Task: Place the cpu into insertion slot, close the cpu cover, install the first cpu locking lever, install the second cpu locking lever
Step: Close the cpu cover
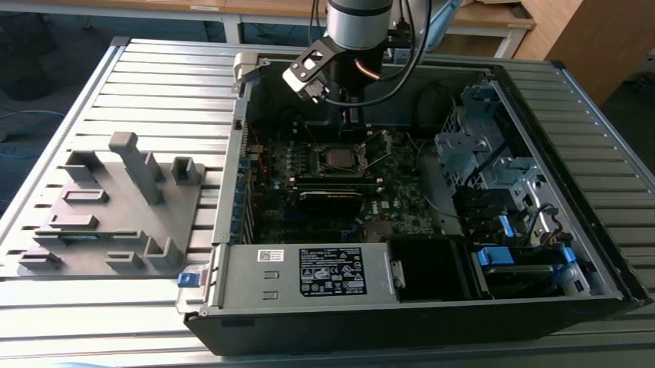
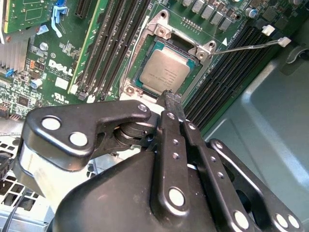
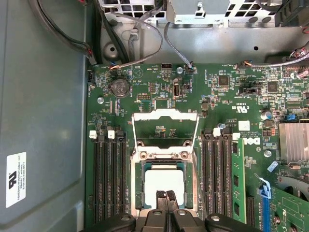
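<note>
Your cpu (image 3: 162, 181) sits in the insertion slot (image 3: 139, 191), but the cpu cover (image 3: 165, 116) stands open, a locking lever (image 2: 251, 47) looks unhooked, and your claw (image 3: 167, 195) hovers pinched together.

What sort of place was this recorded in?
Probably a robotics lab or workshop: an opened PC case lies on a slatted metal table, a grey fixture plate sits beside it, and wooden desks stand behind.
</note>
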Tool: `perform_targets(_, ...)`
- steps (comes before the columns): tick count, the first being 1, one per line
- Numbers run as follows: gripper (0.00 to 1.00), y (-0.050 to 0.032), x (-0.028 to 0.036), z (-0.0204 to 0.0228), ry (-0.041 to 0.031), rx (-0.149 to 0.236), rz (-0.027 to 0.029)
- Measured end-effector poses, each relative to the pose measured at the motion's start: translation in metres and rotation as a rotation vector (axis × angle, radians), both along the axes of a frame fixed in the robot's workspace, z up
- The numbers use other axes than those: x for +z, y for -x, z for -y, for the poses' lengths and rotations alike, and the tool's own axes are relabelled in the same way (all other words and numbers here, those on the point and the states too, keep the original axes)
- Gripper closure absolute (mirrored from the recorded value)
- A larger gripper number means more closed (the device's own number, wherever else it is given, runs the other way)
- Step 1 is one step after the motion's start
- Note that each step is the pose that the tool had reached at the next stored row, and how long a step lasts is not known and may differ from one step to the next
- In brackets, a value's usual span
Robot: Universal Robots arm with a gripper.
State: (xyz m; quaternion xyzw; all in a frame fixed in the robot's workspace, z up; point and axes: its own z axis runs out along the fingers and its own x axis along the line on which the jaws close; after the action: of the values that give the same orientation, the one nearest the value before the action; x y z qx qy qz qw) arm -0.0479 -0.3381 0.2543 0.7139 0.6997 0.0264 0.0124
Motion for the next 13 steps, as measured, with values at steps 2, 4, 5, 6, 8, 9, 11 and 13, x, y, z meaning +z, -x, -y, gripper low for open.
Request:
perform_targets(2,0.89,-0.0007,0.0001,0.0,0.0002,0.0,-0.0002)
perform_targets(4,0.89,-0.0018,0.0001,0.0,0.0002,0.0,-0.0001)
perform_targets(5,0.89,-0.0022,0.0,0.0,0.0001,0.0,-0.0001)
perform_targets(6,0.89,-0.0026,0.0001,0.0,0.0001,0.0,-0.0001)
perform_targets(8,0.89,-0.0038,0.0,0.0,0.0001,0.0,0.0)
perform_targets(9,0.89,-0.0046,0.0,0.0,0.0001,0.0,-0.0001)
perform_targets(11,0.89,-0.0059,0.0,0.0,0.0001,0.0,-0.0001)
perform_targets(13,0.89,-0.006,0.0,0.0,0.0,0.0,0.0)
